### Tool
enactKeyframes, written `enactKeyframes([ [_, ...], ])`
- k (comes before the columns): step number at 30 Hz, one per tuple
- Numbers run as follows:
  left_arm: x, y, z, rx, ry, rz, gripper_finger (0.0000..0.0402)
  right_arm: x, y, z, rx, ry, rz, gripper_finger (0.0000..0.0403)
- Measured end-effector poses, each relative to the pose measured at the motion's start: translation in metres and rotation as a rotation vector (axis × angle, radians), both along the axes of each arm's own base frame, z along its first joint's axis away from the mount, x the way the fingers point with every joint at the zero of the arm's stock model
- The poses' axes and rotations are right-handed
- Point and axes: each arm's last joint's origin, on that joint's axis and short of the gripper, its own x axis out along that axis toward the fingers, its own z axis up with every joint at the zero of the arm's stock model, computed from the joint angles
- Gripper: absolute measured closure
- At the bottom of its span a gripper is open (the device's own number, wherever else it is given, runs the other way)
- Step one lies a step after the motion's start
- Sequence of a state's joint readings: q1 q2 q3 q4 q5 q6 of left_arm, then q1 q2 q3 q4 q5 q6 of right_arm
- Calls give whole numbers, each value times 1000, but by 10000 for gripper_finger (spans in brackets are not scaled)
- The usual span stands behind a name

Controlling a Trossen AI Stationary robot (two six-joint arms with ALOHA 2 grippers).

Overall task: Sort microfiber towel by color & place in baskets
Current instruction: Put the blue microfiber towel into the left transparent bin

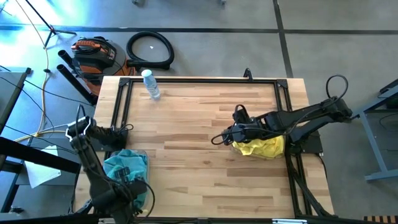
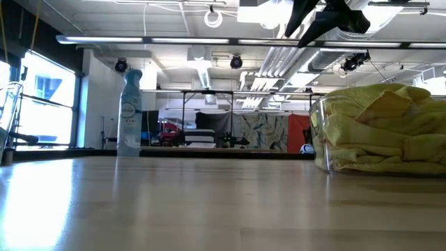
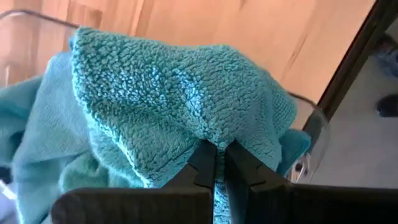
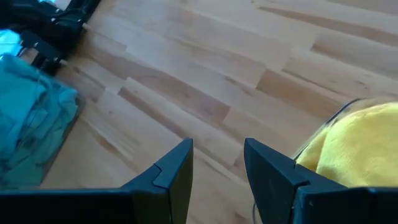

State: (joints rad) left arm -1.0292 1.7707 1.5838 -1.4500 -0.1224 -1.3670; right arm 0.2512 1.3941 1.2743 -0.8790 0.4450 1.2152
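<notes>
My left gripper [image 3: 216, 149] is shut on a teal towel [image 3: 168, 93] over the left clear basket [image 3: 313, 121], which holds more teal towels [image 1: 127, 165] at the table's near left. My right gripper [image 4: 217, 155] hangs open above bare wood with nothing between its fingers, just left of the right basket [image 2: 320, 139]. That basket is heaped with yellow towels [image 1: 261, 148]. The high view shows my right gripper [image 1: 219, 138] beside that heap. My left gripper pinches a bunched-up fold [image 3: 211, 138] of the teal towel between its two fingers, coming from above and pointing down. The cloth spreads out below the fingers over the teal pile in the basket. I cannot tell whether it rests on the pile.
A pale spray bottle [image 1: 150, 84] stands near the table's far edge, left of centre. A black frame [image 1: 199, 79] runs round the table top. Bare wood [image 1: 199, 143] lies between the two baskets.
</notes>
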Motion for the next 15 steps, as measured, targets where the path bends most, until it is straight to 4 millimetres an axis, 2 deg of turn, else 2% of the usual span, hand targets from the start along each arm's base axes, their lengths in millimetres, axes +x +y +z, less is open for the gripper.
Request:
enactKeyframes([
  [4,-6,-4,-17,-25,-30,0,401,-2,10,0,10,-5,22,261],
  [9,-34,-5,-57,-113,-21,70,401,-6,24,0,21,-16,47,261],
  [12,-50,0,-72,-174,-47,126,401,-9,31,0,18,-28,48,261],
  [15,-58,7,-87,-227,-88,123,401,-11,36,0,8,-37,48,261],
])
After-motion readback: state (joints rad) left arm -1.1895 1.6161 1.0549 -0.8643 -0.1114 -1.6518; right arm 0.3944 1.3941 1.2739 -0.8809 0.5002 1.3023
